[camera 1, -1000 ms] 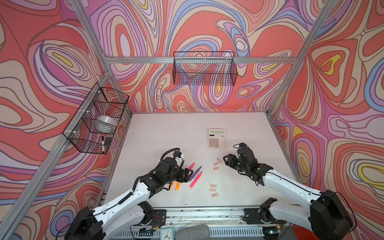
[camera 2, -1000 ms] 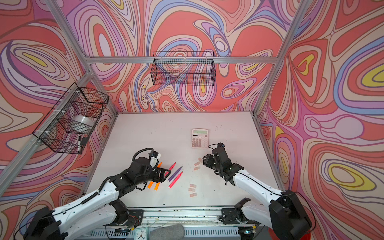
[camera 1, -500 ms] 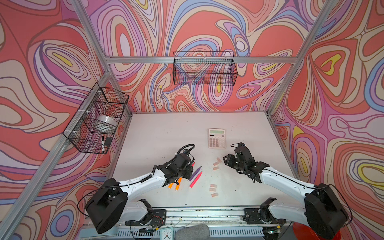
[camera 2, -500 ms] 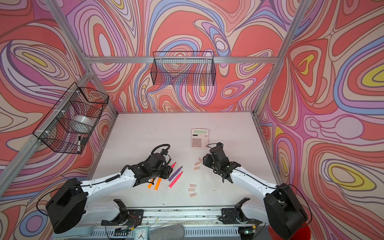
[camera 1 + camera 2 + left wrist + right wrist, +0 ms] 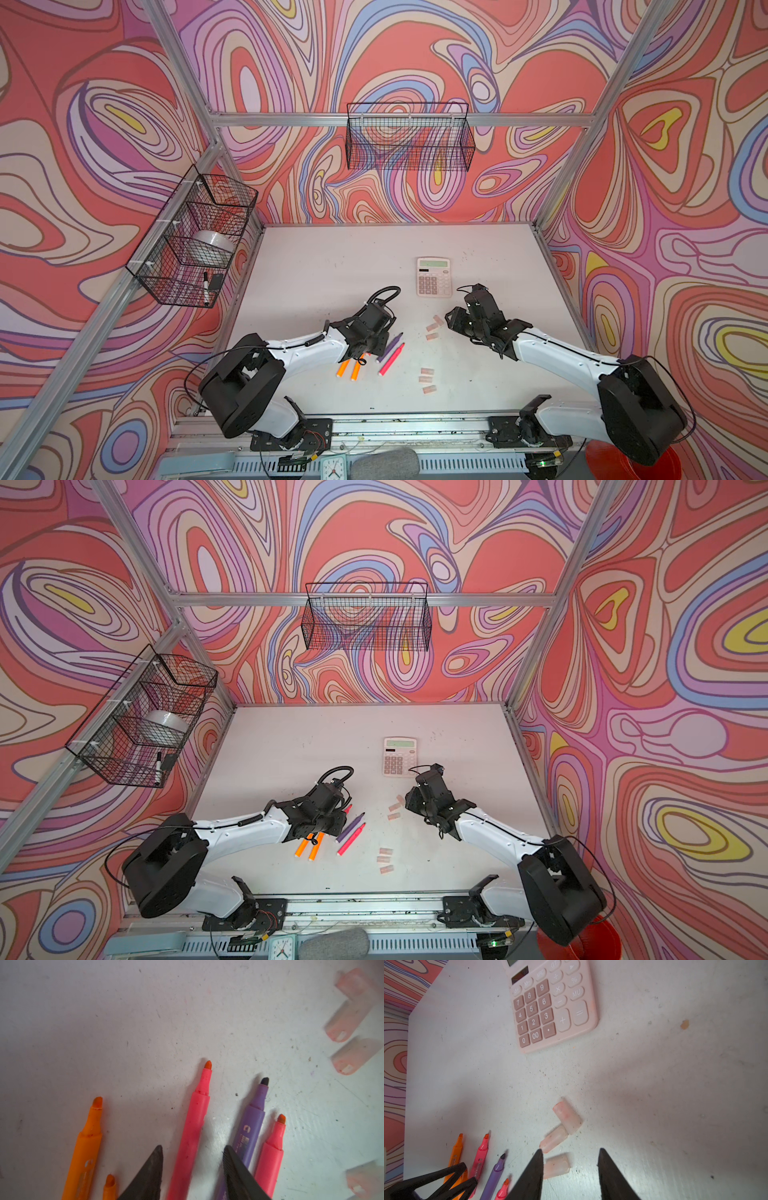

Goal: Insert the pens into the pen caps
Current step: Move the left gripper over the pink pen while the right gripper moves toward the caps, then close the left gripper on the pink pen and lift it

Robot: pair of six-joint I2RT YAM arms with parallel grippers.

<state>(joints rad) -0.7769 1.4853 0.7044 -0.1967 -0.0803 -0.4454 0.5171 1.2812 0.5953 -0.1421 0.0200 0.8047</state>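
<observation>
Several pens lie side by side on the white table (image 5: 316, 274): two orange (image 5: 87, 1147), a pink (image 5: 193, 1126), a purple (image 5: 252, 1126) and a second pink (image 5: 272, 1157). My left gripper (image 5: 192, 1148) is open low over them. Its jaws straddle the first pink pen's barrel, with a gap on each side. In both top views it covers most of that pen and the orange pens' upper ends (image 5: 368, 353). Three pale pink pen caps (image 5: 566, 1115) (image 5: 554, 1138) (image 5: 557, 1165) lie to the right of the pens. My right gripper (image 5: 570, 1150) is open, and the nearest cap lies between its jaws beside one finger.
A pink calculator (image 5: 434, 276) lies behind the caps. Three more caps (image 5: 427, 379) sit nearer the front edge. A wire basket (image 5: 409, 137) hangs on the back wall. A second wire basket (image 5: 195, 237) on the left wall holds a tape roll and a black marker.
My left gripper has moved right over the pens and its jaws have narrowed around the pink pen. The right gripper's jaws have narrowed slightly by the caps.
</observation>
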